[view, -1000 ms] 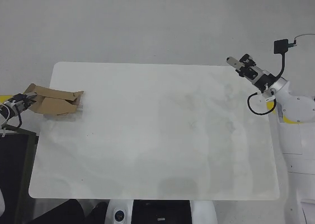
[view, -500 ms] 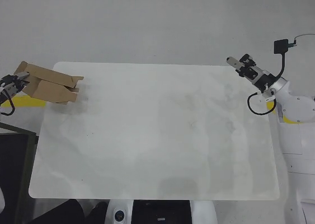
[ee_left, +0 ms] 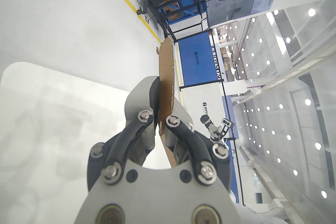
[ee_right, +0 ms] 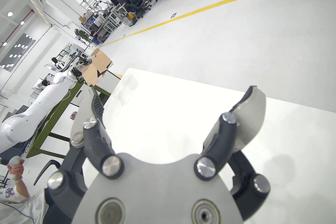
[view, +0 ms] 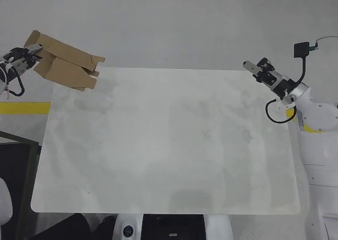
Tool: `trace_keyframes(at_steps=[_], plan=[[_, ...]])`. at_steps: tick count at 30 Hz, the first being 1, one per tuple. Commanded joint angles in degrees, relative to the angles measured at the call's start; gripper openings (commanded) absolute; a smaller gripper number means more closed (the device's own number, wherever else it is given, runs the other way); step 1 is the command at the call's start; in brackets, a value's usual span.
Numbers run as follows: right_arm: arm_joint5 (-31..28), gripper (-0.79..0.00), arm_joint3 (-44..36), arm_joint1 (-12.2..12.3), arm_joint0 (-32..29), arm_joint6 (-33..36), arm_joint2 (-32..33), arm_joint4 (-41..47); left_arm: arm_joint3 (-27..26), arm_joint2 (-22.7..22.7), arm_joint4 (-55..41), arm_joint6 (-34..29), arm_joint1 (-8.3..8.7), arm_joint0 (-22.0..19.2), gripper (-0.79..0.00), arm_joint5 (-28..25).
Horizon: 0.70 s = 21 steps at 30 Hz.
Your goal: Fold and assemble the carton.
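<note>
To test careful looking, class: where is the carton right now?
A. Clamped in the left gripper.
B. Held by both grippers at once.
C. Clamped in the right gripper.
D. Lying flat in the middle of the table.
A: the left gripper is shut on an edge of the carton by the far left corner of the table, while the right gripper is open and empty.

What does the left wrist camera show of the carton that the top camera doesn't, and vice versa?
Left wrist view: the carton edge-on, its corrugated edge clamped between the fingers of the left gripper. Top view: the carton's broad panels and flaps, held by the far corner of the table. Both: left gripper shut on carton, plus the table.
</note>
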Motion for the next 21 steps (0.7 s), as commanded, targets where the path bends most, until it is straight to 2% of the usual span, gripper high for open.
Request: trace_keyframes(at_steps=[1, 11, 21], plan=[[0.00, 0.000, 0.00, 0.00, 0.00, 0.00, 0.00, 0.00, -0.72, 2.50, -0.50, 1.05, -0.98, -0.73, -0.785, 0.85], [0.00, 0.000, 0.00, 0.00, 0.00, 0.00, 0.00, 0.00, -4.51, 12.09, -5.10, 3.56, -5.44, -3.48, -0.785, 0.56], [0.00, 0.000, 0.00, 0.00, 0.00, 0.00, 0.00, 0.00, -10.09, 18.51, -10.00, 5.00, -8.50, -2.47, -0.785, 0.55]])
